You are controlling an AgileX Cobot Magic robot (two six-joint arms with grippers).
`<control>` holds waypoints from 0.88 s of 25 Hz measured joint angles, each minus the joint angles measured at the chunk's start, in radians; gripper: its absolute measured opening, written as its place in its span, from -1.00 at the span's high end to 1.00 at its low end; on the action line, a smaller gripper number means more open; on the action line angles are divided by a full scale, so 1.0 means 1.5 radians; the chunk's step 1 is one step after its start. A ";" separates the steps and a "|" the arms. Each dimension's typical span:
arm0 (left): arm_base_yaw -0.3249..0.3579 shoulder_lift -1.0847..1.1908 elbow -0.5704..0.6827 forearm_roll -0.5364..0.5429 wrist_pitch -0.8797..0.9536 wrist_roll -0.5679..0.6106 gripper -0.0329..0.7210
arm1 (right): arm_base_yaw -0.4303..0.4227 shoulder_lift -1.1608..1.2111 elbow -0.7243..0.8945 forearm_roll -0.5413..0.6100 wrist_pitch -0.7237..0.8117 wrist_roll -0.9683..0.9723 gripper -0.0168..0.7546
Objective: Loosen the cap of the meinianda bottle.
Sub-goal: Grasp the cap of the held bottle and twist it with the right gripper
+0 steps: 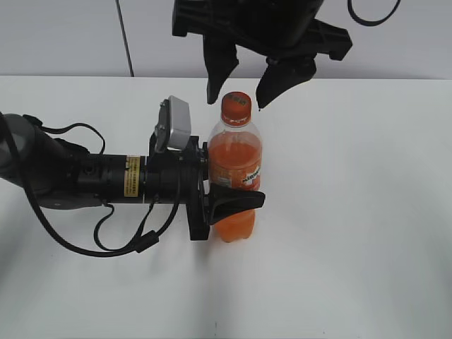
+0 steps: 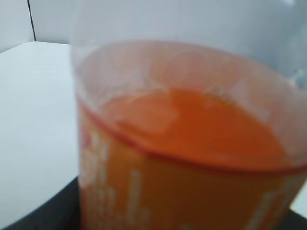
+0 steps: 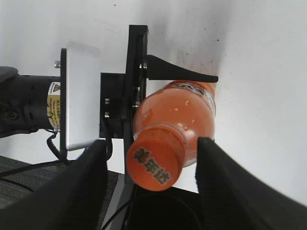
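Observation:
The meinianda bottle [image 1: 235,166] stands upright on the white table, clear plastic with orange drink and an orange label. Its orange cap [image 1: 236,105] is on the neck. My left gripper [image 1: 224,200] comes in from the left and is shut on the bottle's body; the left wrist view shows the bottle [image 2: 192,143] very close and blurred. My right gripper [image 1: 236,88] hangs open just above the cap, one finger on each side and apart from it. The right wrist view shows the cap [image 3: 154,163] from above, between the open fingers [image 3: 151,184], and the bottle [image 3: 184,112] below it.
The white table [image 1: 353,212] spreads around the bottle, with a pale wall behind. The left arm and its cables [image 1: 85,183] lie across the table's left side. The left wrist camera housing [image 1: 173,123] sits beside the bottle's shoulder.

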 joint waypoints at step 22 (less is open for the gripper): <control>0.000 0.000 0.000 0.000 0.000 -0.002 -0.19 | 0.000 0.009 0.000 0.007 0.001 -0.002 0.25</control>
